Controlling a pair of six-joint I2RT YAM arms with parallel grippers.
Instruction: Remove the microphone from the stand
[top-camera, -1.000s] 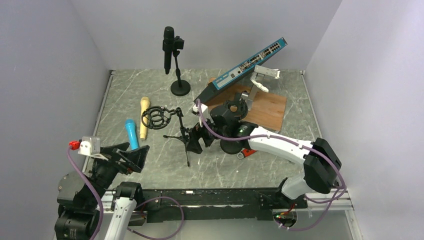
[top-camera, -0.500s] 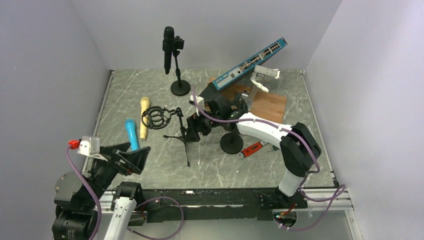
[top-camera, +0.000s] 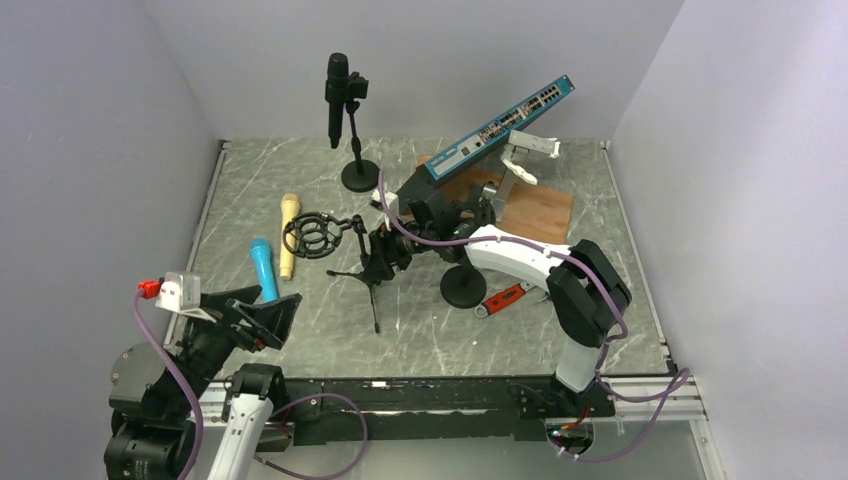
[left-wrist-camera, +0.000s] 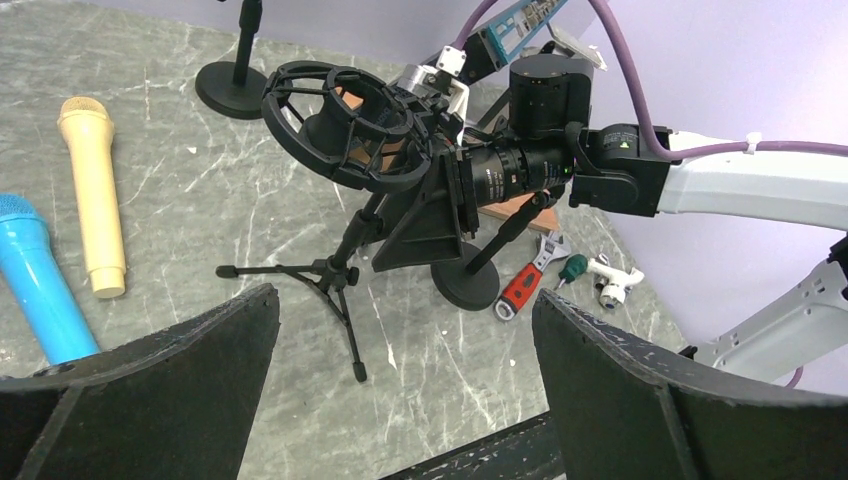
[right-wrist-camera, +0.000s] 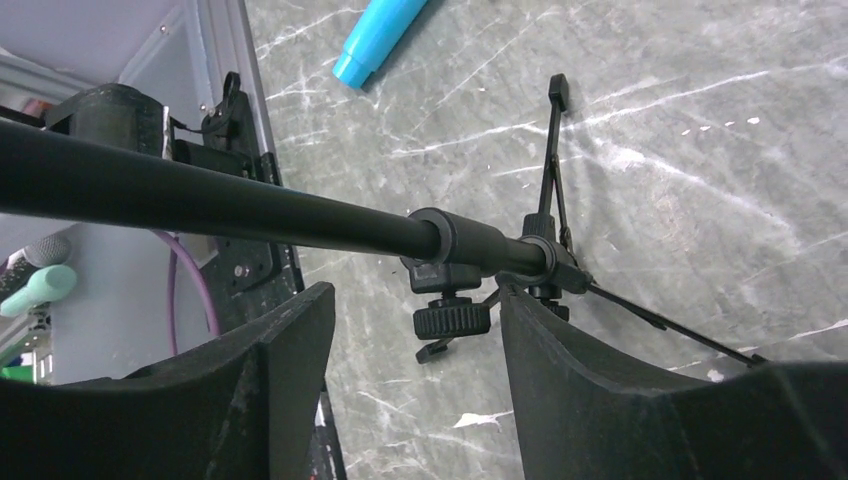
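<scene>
A black microphone (top-camera: 336, 93) stands clipped upright in a round-based stand (top-camera: 360, 177) at the back of the table. In front of it a tripod stand (top-camera: 368, 280) carries a black ring shock mount (top-camera: 316, 235), also in the left wrist view (left-wrist-camera: 340, 120). My right gripper (top-camera: 384, 252) is closing right at the tripod's pole (right-wrist-camera: 250, 205), which crosses just beyond my fingertips in the right wrist view (right-wrist-camera: 412, 300), beside its clamp knob (right-wrist-camera: 452, 318). My left gripper (top-camera: 268, 312) is open and empty at the near left, apart from everything, seen in its own view (left-wrist-camera: 405, 300).
A blue microphone (top-camera: 263, 266) and a beige microphone (top-camera: 289, 235) lie left of the tripod. A round black base (top-camera: 463, 287) and a red wrench (top-camera: 505, 297) lie under my right arm. A blue network switch (top-camera: 495, 125) leans over a wooden board (top-camera: 540, 212) at the back right.
My right gripper has moved away from me and slightly left, up to the tripod stand's pole, and is closing. The left arm has barely moved.
</scene>
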